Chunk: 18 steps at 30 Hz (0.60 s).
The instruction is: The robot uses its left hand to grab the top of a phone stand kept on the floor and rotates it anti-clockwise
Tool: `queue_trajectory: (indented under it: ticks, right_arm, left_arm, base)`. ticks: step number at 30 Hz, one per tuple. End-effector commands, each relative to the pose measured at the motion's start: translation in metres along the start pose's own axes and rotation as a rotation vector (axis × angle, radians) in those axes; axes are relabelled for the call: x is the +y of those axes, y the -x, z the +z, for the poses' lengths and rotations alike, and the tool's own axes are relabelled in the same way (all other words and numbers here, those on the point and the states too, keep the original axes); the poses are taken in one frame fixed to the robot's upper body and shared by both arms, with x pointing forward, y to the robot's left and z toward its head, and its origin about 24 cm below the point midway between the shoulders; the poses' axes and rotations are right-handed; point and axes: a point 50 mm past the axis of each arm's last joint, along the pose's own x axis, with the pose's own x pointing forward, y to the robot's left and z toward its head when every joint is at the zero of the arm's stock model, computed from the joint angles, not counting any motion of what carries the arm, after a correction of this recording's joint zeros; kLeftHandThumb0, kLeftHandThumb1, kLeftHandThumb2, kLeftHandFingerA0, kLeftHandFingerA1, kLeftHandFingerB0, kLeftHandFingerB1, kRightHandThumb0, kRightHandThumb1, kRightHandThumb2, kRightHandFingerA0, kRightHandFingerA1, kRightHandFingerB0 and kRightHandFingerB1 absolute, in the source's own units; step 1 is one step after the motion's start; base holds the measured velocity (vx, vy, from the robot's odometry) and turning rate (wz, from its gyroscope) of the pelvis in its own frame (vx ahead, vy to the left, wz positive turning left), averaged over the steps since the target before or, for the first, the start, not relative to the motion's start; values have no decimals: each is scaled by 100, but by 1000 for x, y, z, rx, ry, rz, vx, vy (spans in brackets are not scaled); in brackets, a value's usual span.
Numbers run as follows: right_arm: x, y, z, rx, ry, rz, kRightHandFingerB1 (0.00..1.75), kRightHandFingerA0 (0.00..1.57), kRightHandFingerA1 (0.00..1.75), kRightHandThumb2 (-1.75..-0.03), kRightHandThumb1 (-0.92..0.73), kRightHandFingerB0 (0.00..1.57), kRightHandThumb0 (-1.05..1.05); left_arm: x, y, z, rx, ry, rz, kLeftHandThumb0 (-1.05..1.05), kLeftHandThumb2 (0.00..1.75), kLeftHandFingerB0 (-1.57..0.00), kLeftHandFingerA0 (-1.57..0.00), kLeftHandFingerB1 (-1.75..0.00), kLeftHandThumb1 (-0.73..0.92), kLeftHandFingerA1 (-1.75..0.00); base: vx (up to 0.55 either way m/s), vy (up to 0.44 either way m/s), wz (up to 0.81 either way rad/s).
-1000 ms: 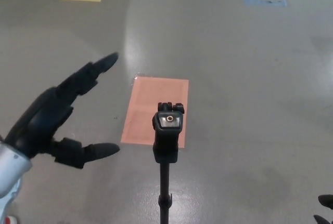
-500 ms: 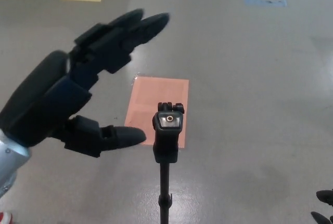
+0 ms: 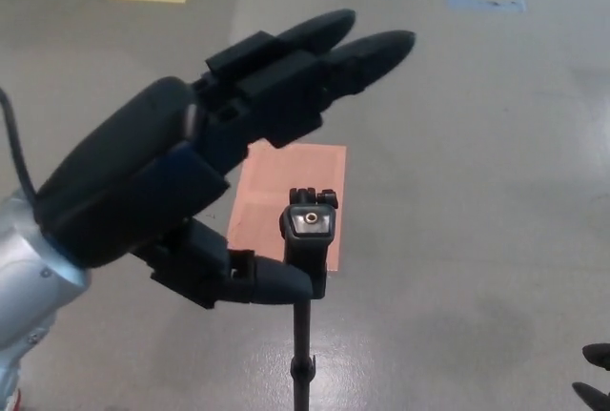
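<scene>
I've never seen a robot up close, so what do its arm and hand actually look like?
The left hand is matte black, with a bulky rounded back, blocky knuckles and thick fingers tapering to rounded tips. Its forearm is silver-grey, with a thin black cable alongside. Only two black fingertips of the right hand show.

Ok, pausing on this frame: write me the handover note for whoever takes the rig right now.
Left hand: open, raised beside the top of the phone stand, fingers spread above and past it, thumb low, next to its left side. Whether the thumb touches cannot be told; nothing is gripped.
Right hand: only fingertips show at the lower right edge, state unclear, far from the stand.
Phone stand: upright on the floor, its head in front of an orange floor patch.
Under way: the approach. Left: close on the stand's top, then rotate it anti-clockwise.
</scene>
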Motion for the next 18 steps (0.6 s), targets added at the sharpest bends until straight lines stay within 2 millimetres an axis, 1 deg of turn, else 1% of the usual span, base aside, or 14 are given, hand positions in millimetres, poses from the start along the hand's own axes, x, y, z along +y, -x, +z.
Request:
queue_trajectory:
  ticks: [1,5,7,8,9,10,11,12,13,17,18]
  right_arm:
    - [-9,3,-2,19,0,-10,18,8,23,-65,-77,7,-64]
    - [-9,3,-2,20,6,-7,19,8,23,-66,-77,6,-64]
    - [-9,3,-2,22,7,-6,19,8,23,-66,-77,7,-65]
    - [-9,3,-3,27,-4,-7,18,8,22,-66,-76,7,-66]
    - [-9,3,-3,29,-7,-7,18,8,22,-66,-76,7,-66]
    - [-9,3,-2,29,-7,-7,18,8,21,-66,-76,7,-66]
    - [-9,3,-2,30,-3,-6,19,8,22,-66,-76,7,-65]
    - [-9,3,-2,31,2,-6,19,8,22,-66,-76,7,-65]
    - [-8,2,-2,30,4,-3,19,8,22,-66,-76,7,-65]
    - [-7,2,-2,31,15,4,21,9,23,-66,-78,9,-64]
    - [-7,2,-2,29,14,5,21,9,24,-66,-78,10,-64]
  left_arm:
    - [-6,-6,-4,23,5,-49,-42,62,0,0,-7,30,0]
    - [-10,-9,-8,41,4,-63,-45,63,0,0,-5,31,0]
    - [-13,-10,-10,56,14,-70,-45,63,0,0,-6,31,-3]
    - [-15,-11,-12,68,15,-80,-43,64,0,0,-9,30,-7]
    - [-15,-12,-12,70,15,-82,-43,64,0,0,-9,30,-7]
    - [-16,-13,-14,71,15,-82,-39,64,0,0,-8,35,-10]
    - [-18,-14,-15,69,23,-75,-38,65,0,0,-14,28,-15]
    - [-19,-15,-16,67,33,-68,-38,65,0,0,-14,28,-15]
    - [-20,-18,-18,64,43,-50,-37,67,0,0,-20,28,-20]
    - [-26,-23,-22,67,45,-25,-35,67,0,0,-25,28,-25]
    - [-27,-25,-24,68,45,-23,-35,62,-5,-5,-23,38,-20]
  base:
    - [0,0,0]
    - [0,0,0]
    - [0,0,0]
    - [0,0,0]
    - [0,0,0]
    - [0,0,0]
    - [0,0,0]
    - [0,0,0]
    - [0,0,0]
    - [0,0,0]
    - [0,0,0]
